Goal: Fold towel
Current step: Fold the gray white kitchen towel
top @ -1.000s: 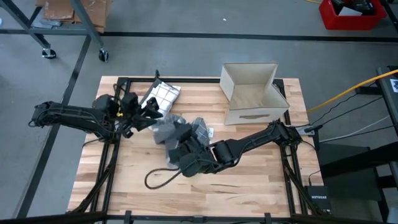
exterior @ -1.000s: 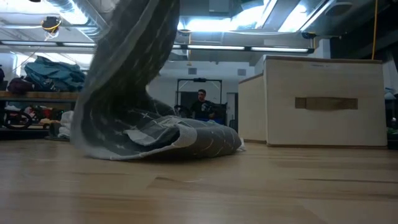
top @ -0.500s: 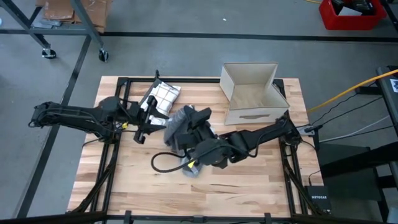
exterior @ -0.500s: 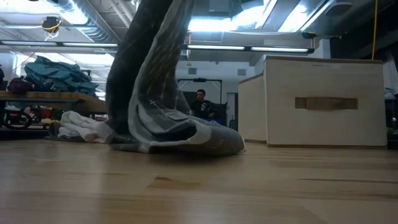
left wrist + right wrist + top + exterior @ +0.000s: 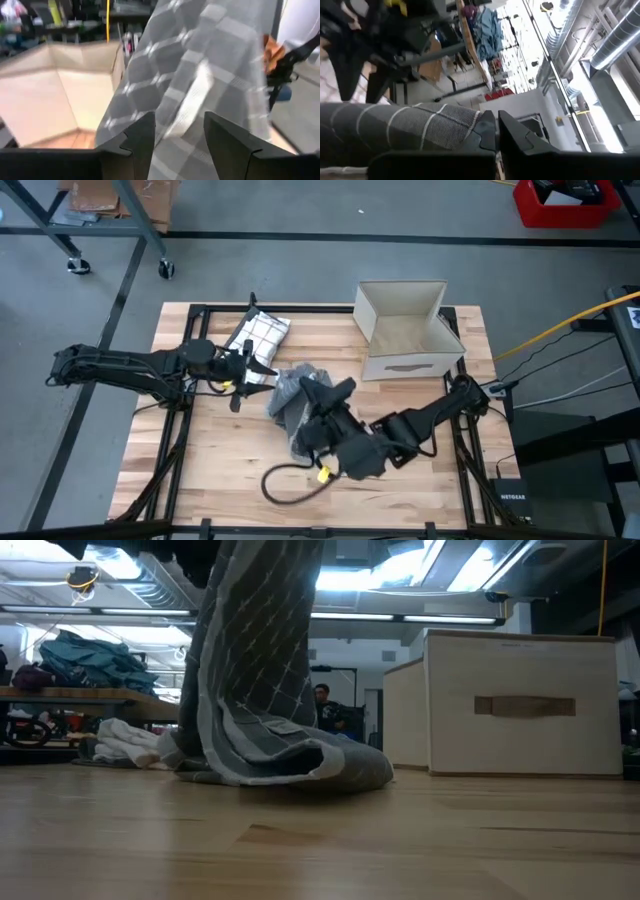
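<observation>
1. The grey towel (image 5: pixel 200 75) with its pale grid lines hangs right in front, filling most of the view.
2. The left gripper (image 5: pixel 180 142) has its dark fingers (image 5: pixel 142 140) spread apart, towel showing between them.
3. An open cardboard box (image 5: pixel 60 90) sits behind the towel.

Wooden table (image 5: pixel 200 480), pale butcher-block planks w/ a dark frame showing along its edges. Directly on it:

- Grey towel (image 5: pixel 295 395) near the centre, crumpled, w/ thin pale grid lines. Only its lower folds rest on the wood; in the low view (image 5: pixel 290 765) the rest rises up out of frame.
- White checked cloth (image 5: pixel 262 332), folded, by the far edge, left of centre. Just beside the grey towel; can't tell if touching.
- Beige box (image 5: pixel 405 330), open top, at the far right corner, w/ a slot handle on its front. Stands apart from the towel.

Above it: dark cable (image 5: pixel 285 483) on the right arm, looped over the near side of the table, yellow bit at one end.
</observation>
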